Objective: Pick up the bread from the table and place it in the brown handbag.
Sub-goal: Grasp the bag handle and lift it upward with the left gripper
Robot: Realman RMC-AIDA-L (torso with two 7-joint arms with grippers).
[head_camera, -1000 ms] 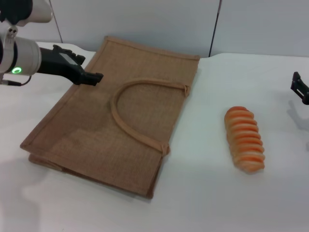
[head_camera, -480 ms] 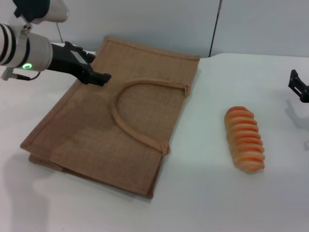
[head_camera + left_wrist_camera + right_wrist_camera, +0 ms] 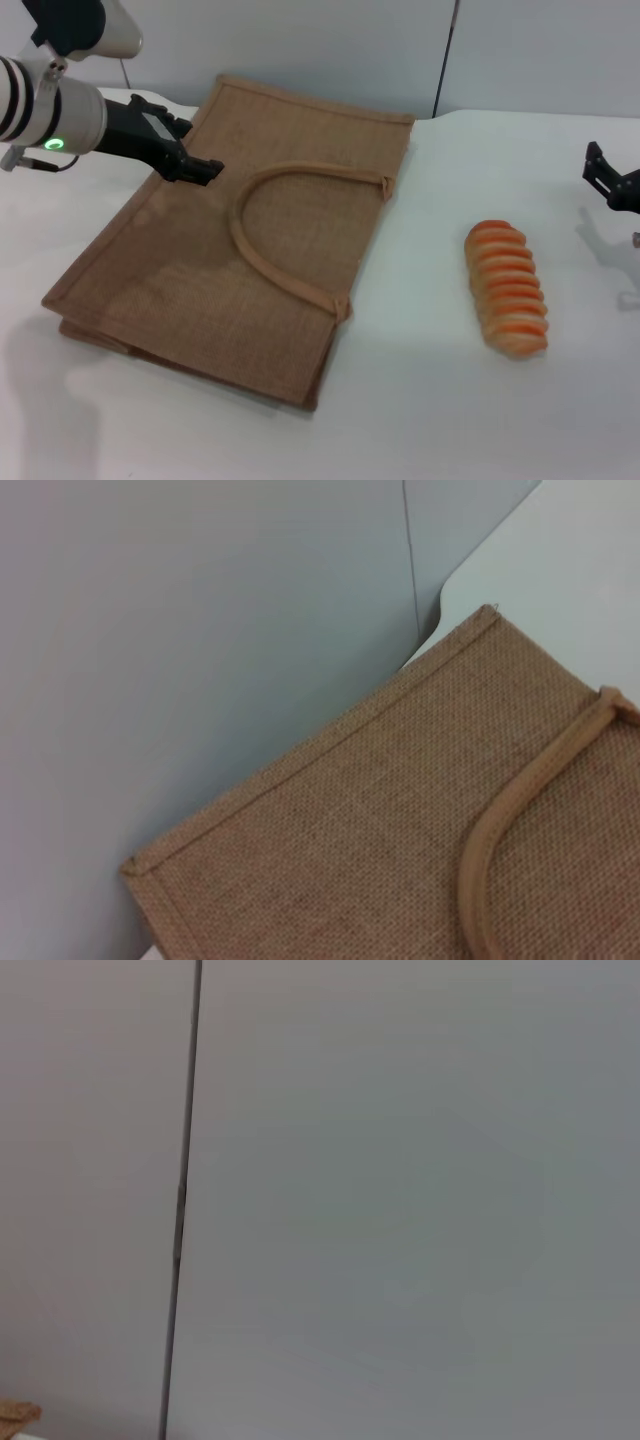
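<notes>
The bread [image 3: 507, 290], an orange-tan ridged loaf, lies on the white table [image 3: 430, 400] to the right of the brown handbag [image 3: 180, 270]. The handbag lies flat with one arched handle [image 3: 262, 262] on top. My left gripper [image 3: 203, 170] hovers over the bag's left edge, near the handle's top. The left wrist view shows the bag's far corner [image 3: 330, 830] and part of its handle [image 3: 500, 830]. My right gripper [image 3: 606, 183] is at the right edge of the table, well to the right of and beyond the bread. No gripper touches the bread.
A grey wall [image 3: 330, 50] stands right behind the table and the bag's far edge. The right wrist view shows only this wall [image 3: 400, 1200] and a scrap of the bag [image 3: 15, 1415]. White table surface lies around the bread.
My left gripper has moved slightly right, still over the bag's left edge. My right gripper has shifted a little to the left. The bread and the bag have not moved.
</notes>
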